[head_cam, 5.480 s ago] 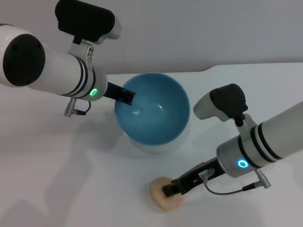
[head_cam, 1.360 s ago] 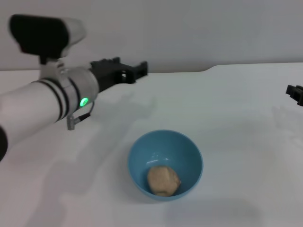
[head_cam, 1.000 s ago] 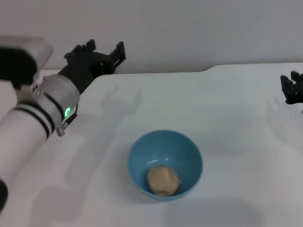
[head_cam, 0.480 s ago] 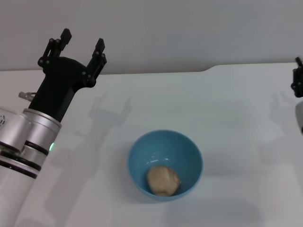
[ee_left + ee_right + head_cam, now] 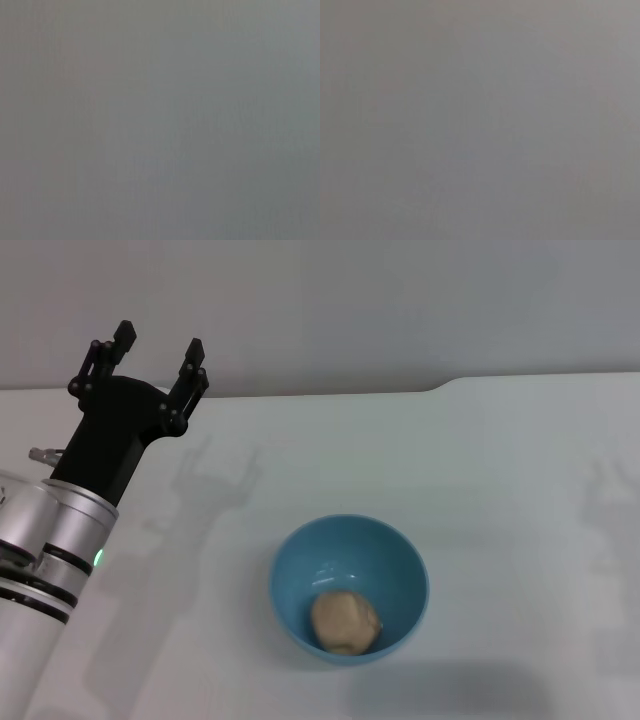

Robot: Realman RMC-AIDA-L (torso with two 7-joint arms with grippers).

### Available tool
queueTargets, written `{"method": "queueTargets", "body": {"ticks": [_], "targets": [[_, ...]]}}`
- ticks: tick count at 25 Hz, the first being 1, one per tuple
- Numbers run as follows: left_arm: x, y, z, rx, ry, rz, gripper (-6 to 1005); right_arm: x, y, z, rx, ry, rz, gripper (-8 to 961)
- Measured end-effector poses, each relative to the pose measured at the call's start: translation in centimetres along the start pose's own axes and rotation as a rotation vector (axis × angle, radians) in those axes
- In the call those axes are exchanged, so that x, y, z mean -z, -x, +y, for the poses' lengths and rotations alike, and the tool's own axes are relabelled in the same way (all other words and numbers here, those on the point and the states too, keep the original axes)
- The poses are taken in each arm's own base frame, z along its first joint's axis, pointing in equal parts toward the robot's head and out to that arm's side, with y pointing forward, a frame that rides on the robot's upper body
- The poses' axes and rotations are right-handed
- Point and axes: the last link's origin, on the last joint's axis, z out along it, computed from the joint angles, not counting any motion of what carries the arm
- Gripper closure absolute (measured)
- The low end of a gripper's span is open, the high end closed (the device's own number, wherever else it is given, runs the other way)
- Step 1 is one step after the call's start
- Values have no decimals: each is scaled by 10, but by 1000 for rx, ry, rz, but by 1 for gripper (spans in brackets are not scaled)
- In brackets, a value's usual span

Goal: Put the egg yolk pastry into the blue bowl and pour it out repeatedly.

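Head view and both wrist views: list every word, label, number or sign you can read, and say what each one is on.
None can be read.
The blue bowl is plain, and so is the pastry inside it.
The left gripper, open and raised over the table, shows no marking; the arm bears only a green light.
Both wrist views show flat grey with no text.

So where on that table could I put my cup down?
Nearly anywhere: only the bowl, pastry inside, sits on the table. Bare patches lie right of the bowl and between it and the far edge. The left side is tighter, under the raised left gripper.
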Motion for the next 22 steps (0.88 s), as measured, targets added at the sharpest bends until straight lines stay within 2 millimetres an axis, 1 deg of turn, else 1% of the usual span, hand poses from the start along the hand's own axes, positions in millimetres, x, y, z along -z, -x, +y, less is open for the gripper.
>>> {"method": "queueTargets", "body": {"ticks": [4,5,6,7,8,11,14,16,21,22], "targets": [[1,1,-1,1,-2,-4,283,11,-10,-14,-250,-12,19,709],[2,1,-1,1,-3,-5,283,15,-14,-20,-343,-15,27,702],[2,1,-1,1,-5,-6,283,18,-23,-31,-512,-17,51,695],[3,2,-2,1,-6,-8,283,18,-23,-31,-512,-17,51,688],[3,2,-2,1,-8,-9,283,20,-28,-38,-614,-16,71,681],[5,4,-4,-2,-14,-17,283,24,-42,-51,-783,-28,133,660],[6,5,-4,-5,-12,-23,283,29,-47,-58,-825,-65,157,639],[8,8,-5,-11,-11,-33,283,31,-51,-62,-805,-99,178,625],[12,15,-7,-24,-7,-64,282,36,-64,-65,-771,-153,263,443],[14,17,-7,-26,-5,-74,282,37,-67,-65,-766,-158,279,443]]}}
